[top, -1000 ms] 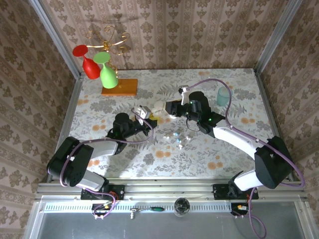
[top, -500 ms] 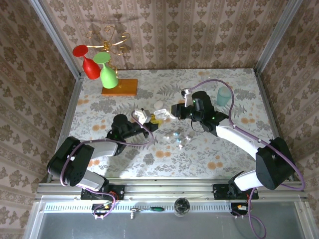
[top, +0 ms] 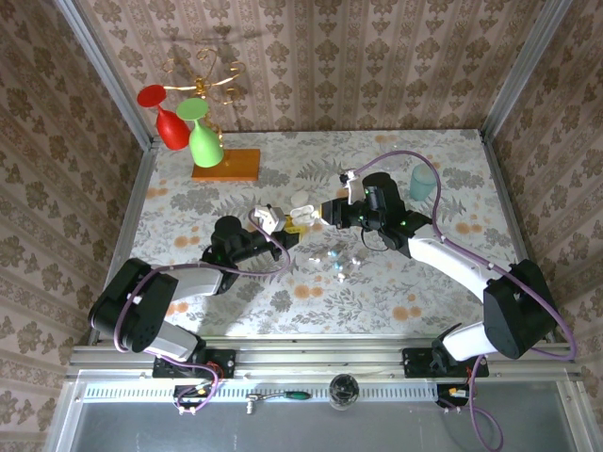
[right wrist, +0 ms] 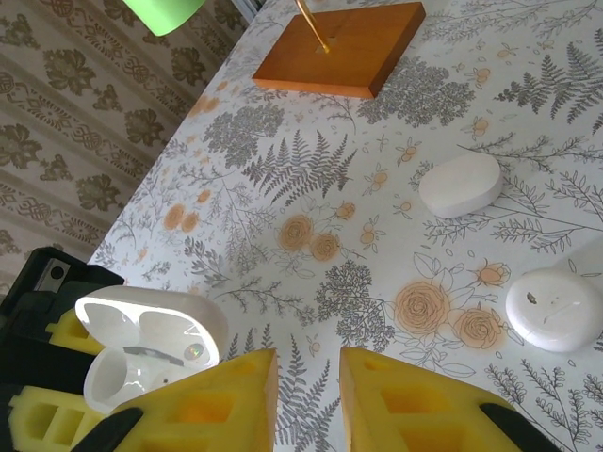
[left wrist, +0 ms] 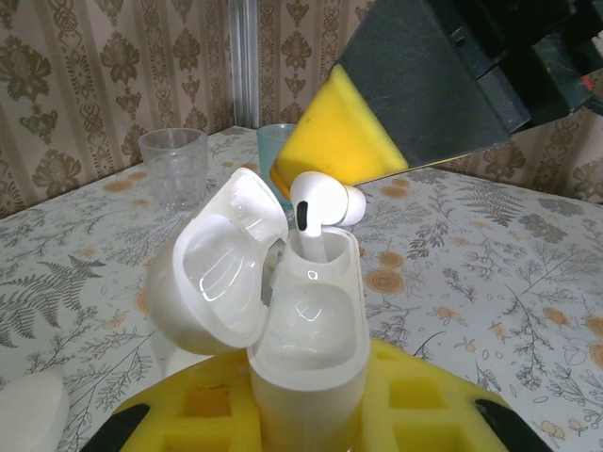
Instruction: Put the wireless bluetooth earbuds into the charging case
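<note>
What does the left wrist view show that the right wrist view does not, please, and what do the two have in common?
Left wrist view: an earbud standing stem-down in one slot of the case, with a clear cup and a teal cup on the table behind.
Right wrist view: the wooden base of a stand and the edge of a green glass.
Both: the charging case with its lid open, clamped in the yellow pads of the left gripper, and the yellow-padded right gripper close by.
</note>
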`<state>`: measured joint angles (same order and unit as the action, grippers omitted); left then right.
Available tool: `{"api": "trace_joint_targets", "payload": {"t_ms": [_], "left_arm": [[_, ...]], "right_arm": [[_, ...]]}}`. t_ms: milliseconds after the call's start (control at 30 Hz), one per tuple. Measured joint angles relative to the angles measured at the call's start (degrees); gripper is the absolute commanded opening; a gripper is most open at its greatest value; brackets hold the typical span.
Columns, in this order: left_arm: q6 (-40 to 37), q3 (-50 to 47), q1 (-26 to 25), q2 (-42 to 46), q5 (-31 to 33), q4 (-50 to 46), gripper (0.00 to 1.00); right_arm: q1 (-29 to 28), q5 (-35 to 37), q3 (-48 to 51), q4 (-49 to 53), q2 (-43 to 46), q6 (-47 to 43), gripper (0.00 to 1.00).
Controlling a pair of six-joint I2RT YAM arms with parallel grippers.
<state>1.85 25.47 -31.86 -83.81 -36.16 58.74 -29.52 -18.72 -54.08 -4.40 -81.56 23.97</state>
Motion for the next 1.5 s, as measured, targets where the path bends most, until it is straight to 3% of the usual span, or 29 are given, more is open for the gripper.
{"api": "trace_joint_targets", "payload": {"t_ms": [1500], "left_arm": [[3.3, 2.5, -0.1, -2.4, 2.4, -2.6, 0.0]], "right_arm": [[-1.9, -1.3, -1.6, 0.9, -1.5, 0.0, 0.33]]}}
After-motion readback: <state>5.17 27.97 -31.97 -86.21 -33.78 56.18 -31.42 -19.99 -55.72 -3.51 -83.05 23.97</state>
